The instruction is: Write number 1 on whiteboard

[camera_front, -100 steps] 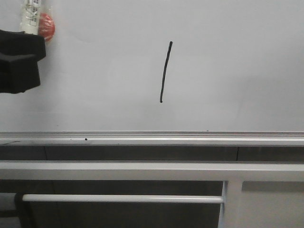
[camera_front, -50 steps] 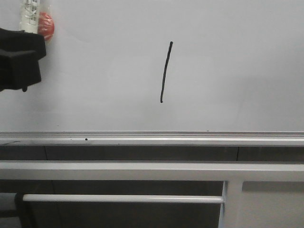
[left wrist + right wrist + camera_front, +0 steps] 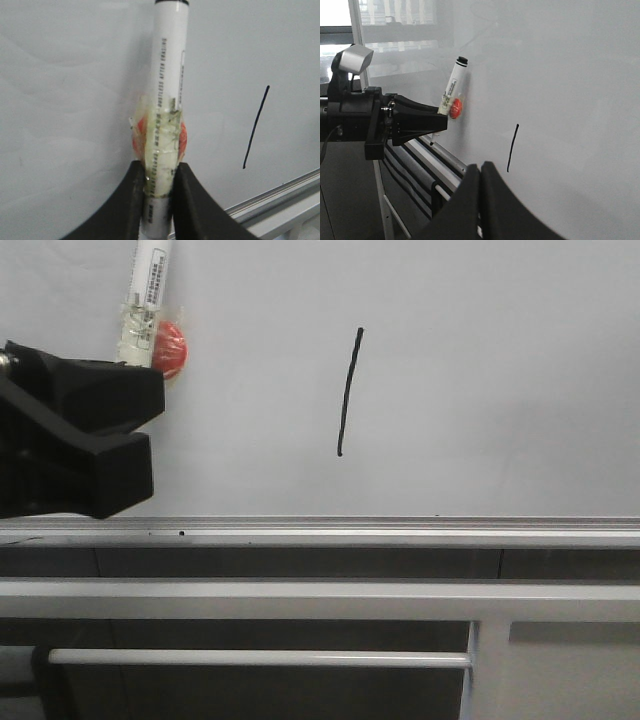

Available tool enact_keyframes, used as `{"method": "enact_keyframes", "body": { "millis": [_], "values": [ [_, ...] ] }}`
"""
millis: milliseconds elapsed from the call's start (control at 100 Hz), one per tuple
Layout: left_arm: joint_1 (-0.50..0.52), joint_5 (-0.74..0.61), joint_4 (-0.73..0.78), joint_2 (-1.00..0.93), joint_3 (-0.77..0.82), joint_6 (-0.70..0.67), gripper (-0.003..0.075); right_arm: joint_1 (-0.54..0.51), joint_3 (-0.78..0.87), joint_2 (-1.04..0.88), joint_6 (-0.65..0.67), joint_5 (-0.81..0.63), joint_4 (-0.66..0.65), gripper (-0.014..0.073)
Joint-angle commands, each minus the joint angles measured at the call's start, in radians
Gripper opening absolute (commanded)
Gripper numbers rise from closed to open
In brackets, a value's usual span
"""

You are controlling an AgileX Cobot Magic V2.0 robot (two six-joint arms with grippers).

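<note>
**Left fingers clamp marker, stroke on board**

My left gripper (image 3: pixel 159 172) is closed on a white marker (image 3: pixel 166 75), black fingers (image 3: pixel 131 195) pressing both sides of the barrel just below a wrap of clear tape with a red-orange blob (image 3: pixel 181 139) stuck under it. Marker stands near upright, slightly tilted, black rear end pointing up, writing tip down below my fingers. In the front view the left gripper (image 3: pixel 135 365) sits at the left edge with the marker (image 3: pixel 147 285) rising above it, red blob (image 3: pixel 168 348) beside the barrel.

My right gripper (image 3: pixel 480 172) has its two black fingers pressed together, nothing between them, off the board.

The number 1 (image 3: pixel 348 392) is a thin black slightly slanted stroke near the middle of the whiteboard (image 3: pixel 500 390), well apart from the marker and to its right in the front view. Also seen in the left wrist view (image 3: pixel 255 127) and right wrist view (image 3: pixel 513 148).

Below the board runs the silver bottom rail (image 3: pixel 400 532), with a tiny black dot (image 3: pixel 181 533) on it, then grey frame bars (image 3: pixel 300 600) underneath.
</note>
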Motion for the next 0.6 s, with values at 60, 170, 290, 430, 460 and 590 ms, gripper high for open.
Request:
{"method": "enact_keyframes", "body": {
  "millis": [60,170,290,430,460,590],
  "values": [
    [-0.008,-0.243,0.011,-0.017,-0.002,-0.014,-0.002,-0.005,-0.028,0.008,-0.008,0.019,0.01,-0.0063],
    [-0.008,-0.243,0.008,-0.01,0.008,-0.025,-0.002,-0.005,-0.028,0.008,-0.008,0.019,0.01,-0.0063],
    [-0.008,-0.243,0.01,0.019,0.009,-0.042,-0.002,-0.005,-0.028,0.008,-0.008,0.019,0.01,-0.0063],
    [-0.008,-0.243,0.002,0.046,0.009,-0.047,-0.002,-0.005,-0.028,0.008,-0.008,0.019,0.01,-0.0063],
    [-0.008,-0.243,0.0,0.046,0.009,-0.047,-0.002,-0.005,-0.028,0.008,-0.008,0.019,0.01,-0.0063],
    [0.002,-0.243,-0.006,0.046,0.007,-0.047,-0.002,-0.005,-0.028,0.008,-0.008,0.019,0.01,-0.0063]
  ]
}}
